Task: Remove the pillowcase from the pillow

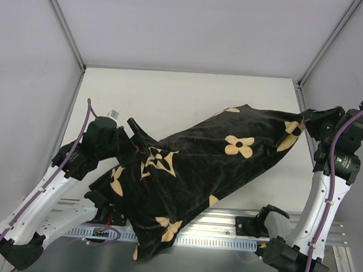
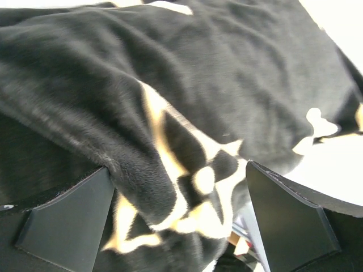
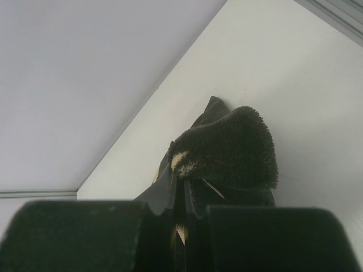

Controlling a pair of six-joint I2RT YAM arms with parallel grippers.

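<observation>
The black pillowcase [image 1: 198, 168] with tan flower motifs lies stretched diagonally across the table, bulging as if filled. The white pillow is hidden; no part of it shows. My right gripper [image 1: 307, 119] is at the far right, shut on the pillowcase's upper right corner; in the right wrist view a tuft of the pillowcase [image 3: 235, 150] sticks out past the closed gripper [image 3: 184, 181]. My left gripper [image 1: 139, 146] is at the pillowcase's left side. In the left wrist view it [image 2: 181, 221] is open wide, with a fold of the pillowcase [image 2: 170, 113] lying between its fingers.
An aluminium rail [image 1: 225, 228] runs along the near edge, and the pillowcase's lower end hangs over it. White enclosure walls and frame posts [image 1: 65, 24] bound the white table [image 1: 172, 92] on three sides.
</observation>
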